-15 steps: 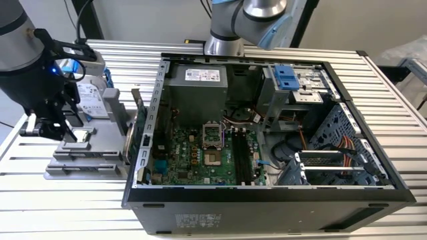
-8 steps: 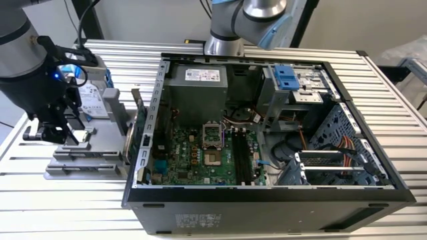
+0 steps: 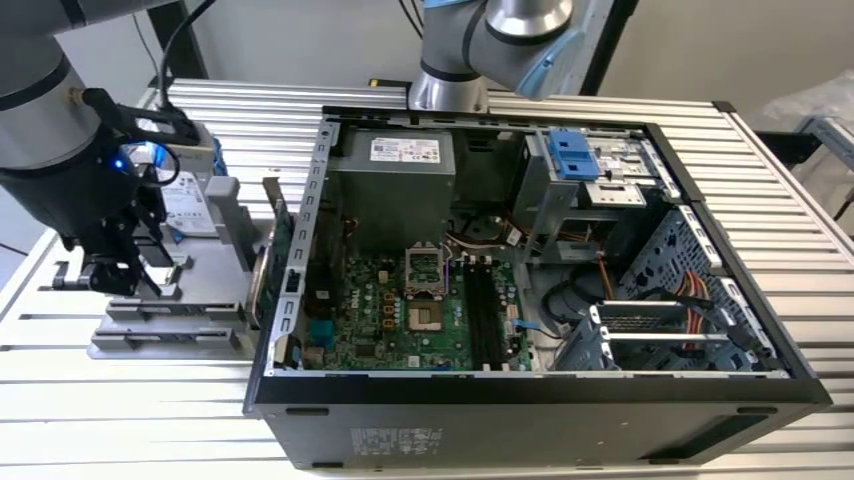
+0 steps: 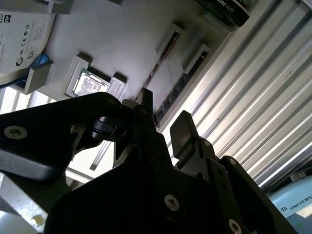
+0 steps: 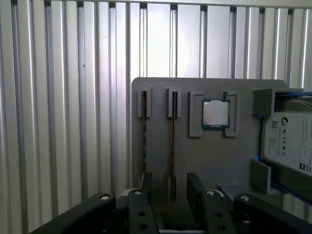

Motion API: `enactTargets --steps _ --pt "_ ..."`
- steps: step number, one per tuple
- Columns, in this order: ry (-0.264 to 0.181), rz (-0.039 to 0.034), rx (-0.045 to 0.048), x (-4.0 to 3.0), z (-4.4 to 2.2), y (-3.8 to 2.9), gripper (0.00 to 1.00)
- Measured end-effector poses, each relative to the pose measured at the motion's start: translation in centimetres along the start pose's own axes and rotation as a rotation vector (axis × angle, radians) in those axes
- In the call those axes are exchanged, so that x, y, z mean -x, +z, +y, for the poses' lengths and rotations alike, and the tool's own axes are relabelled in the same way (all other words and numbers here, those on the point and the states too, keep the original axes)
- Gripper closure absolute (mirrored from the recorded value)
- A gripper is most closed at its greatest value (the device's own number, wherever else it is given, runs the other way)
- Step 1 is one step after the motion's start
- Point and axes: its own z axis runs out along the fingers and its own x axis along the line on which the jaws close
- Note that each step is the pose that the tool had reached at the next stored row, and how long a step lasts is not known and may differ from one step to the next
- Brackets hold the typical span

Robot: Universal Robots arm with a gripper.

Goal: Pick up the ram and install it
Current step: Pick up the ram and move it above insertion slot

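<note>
Ram [image 5: 173,141] sits in grey tray [image 5: 161,97] on ribbed table [image 5: 63,122], tool [image 5: 170,190] open above it.

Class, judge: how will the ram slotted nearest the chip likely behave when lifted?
The ram stands on edge in a narrow tray slot, so it would probably tip once free. It looks thin and flat: likely light, fairly stiff, yet fragile if bent.
</note>
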Motion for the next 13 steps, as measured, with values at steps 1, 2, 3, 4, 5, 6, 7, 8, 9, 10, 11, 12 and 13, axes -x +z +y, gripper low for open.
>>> enactTargets --steps 1,2,3,4,5,6,7,8,9,10,11,12,13 --pt "0.0 0.0001 0.0001 -0.03 0.0 0.12 0.0" --pt "0.0 0.0001 0.0002 -0.06 0.0 0.24 0.0" --pt "0.0 0.0001 0.0001 -0.09 0.0 0.36 0.0" --pt "0.0 0.0001 0.0001 -0.13 0.0 0.47 0.0" --pt "0.0 0.0002 0.0003 -0.18 0.01 0.56 0.0" --pt "0.0 0.0002 0.0002 -0.25 0.01 0.67 0.0" --pt "0.0 0.0001 0.0002 -0.33 0.01 0.76 0.0" --pt "0.0 0.0001 0.0001 -0.4 0.01 0.85 0.0" --pt "0.0 0.0002 0.0002 -0.48 0.01 0.92 0.0" --pt "0.0 0.0001 0.0002 -0.56 0.02 1.01 0.0" --pt "0.0 0.0001 0.0001 -0.65 0.02 1.09 0.0" --pt "0.0 0.0 0.0001 -0.76 0.02 1.16 0.0" --pt "0.0 0.0001 0.0002 -0.87 0.02 1.22 0.0"
